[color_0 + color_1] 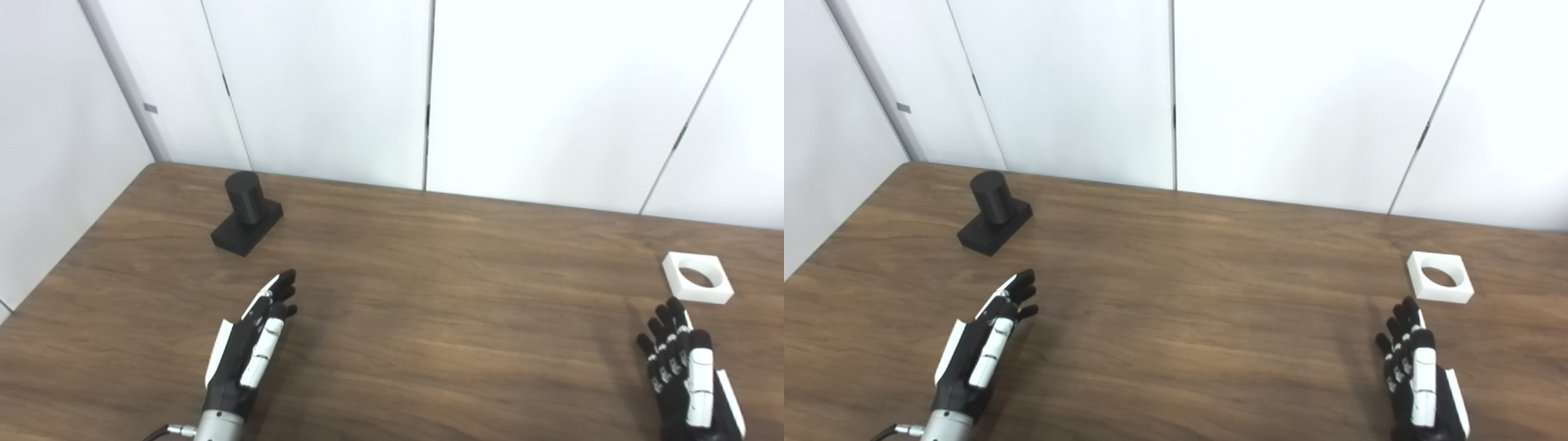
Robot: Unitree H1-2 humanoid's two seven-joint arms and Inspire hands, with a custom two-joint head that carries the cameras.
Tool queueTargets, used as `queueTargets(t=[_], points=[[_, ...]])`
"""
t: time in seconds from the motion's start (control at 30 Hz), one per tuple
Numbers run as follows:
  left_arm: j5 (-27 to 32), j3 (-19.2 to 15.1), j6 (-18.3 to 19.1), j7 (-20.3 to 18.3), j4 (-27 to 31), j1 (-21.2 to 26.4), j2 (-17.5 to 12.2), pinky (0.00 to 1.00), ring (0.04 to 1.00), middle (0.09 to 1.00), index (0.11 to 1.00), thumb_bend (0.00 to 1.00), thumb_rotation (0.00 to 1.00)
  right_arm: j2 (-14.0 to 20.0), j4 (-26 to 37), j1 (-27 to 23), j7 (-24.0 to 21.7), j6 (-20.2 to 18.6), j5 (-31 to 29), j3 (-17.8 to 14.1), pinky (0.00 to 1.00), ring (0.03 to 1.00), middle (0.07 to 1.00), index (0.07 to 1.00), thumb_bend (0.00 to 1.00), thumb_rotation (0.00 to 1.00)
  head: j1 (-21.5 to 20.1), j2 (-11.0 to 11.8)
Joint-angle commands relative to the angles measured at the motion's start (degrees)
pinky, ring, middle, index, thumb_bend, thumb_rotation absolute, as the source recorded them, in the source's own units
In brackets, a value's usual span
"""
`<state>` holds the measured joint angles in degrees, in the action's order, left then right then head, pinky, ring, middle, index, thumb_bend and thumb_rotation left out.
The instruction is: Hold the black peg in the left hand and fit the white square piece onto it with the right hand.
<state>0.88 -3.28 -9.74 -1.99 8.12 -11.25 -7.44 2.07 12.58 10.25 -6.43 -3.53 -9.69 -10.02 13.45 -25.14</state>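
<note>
The black peg (246, 212), a short cylinder on an oblong black base, stands upright on the wooden table (429, 294) at the far left. The white square piece (697, 277) with a round hole lies flat at the right side. My left hand (251, 346) is open and empty, fingers stretched out, nearer to me than the peg and apart from it. My right hand (686, 367) is open and empty, just short of the white piece and not touching it.
White wall panels (429, 92) rise right behind the table's far edge. The table's left edge runs diagonally beside the peg. Bare wood lies between the two hands.
</note>
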Motion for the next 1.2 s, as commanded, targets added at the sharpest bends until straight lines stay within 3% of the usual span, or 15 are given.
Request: queueTargets(t=[0.0,0.77,1.0,1.17], points=[[-0.16,1.59,-1.46,0.47,-2.15,-2.21,3.02,0.85,0.919,0.929,0.895,0.59,0.87,1.96,0.37,5.78,-1.15,1.66,0.04,0.44,1.00,1.000,1.000,1.000,0.58,1.00,0.32,0.16],[-2.07,2.23,-1.14,1.08,-1.97,-2.27,3.23,0.86,0.931,0.941,0.905,0.57,0.86,2.23,0.79,6.00,-1.90,1.13,-0.09,0.03,1.00,1.000,1.000,1.000,0.68,1.00,0.20,0.13],[-5.74,2.49,-0.18,2.52,1.23,-3.70,3.28,0.93,0.947,0.956,0.929,0.47,0.49,2.65,1.28,6.37,-2.11,0.85,-0.27,-0.33,1.00,1.000,1.000,1.000,0.69,1.00,0.09,0.09],[-12.11,0.11,1.56,7.06,6.12,-2.41,2.84,0.84,0.921,0.933,0.911,0.58,0.36,2.80,1.85,6.96,-2.31,1.12,-0.14,-0.38,1.00,1.000,1.000,1.000,0.68,1.00,0.27,-0.29]])
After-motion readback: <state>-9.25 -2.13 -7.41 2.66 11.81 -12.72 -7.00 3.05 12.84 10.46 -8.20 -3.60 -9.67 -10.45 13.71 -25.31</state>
